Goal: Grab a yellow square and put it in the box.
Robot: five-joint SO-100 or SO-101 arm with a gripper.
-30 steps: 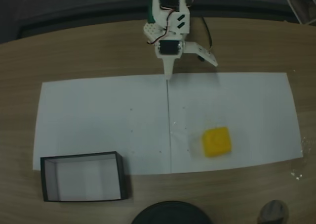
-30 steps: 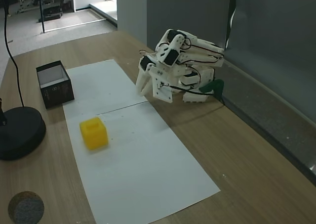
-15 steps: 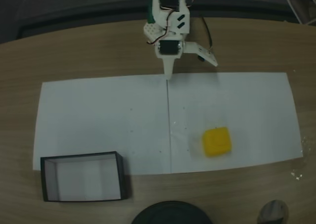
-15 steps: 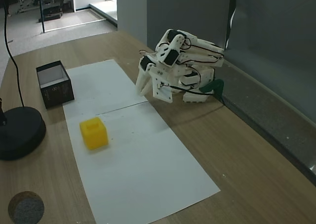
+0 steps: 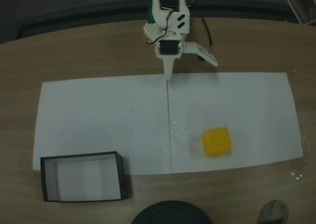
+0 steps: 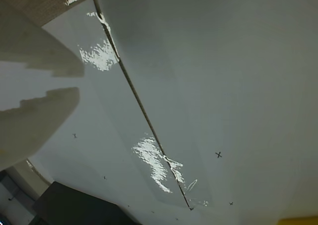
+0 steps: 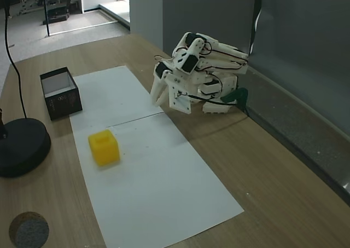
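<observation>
1. The wooden surface (image 7: 262,166) carries two white paper sheets (image 5: 98,115) joined at a seam.
2. The yellow square (image 5: 217,141) sits on the paper, well apart from the box (image 5: 81,177), which stands at the paper's corner.
3. The gripper (image 5: 168,75) rests folded at the paper's far edge, jaws slightly parted in the wrist view and holding nothing.
4. A dark round base (image 7: 19,146) stands near the box; a grey wall (image 7: 306,51) lies behind the arm.
</observation>
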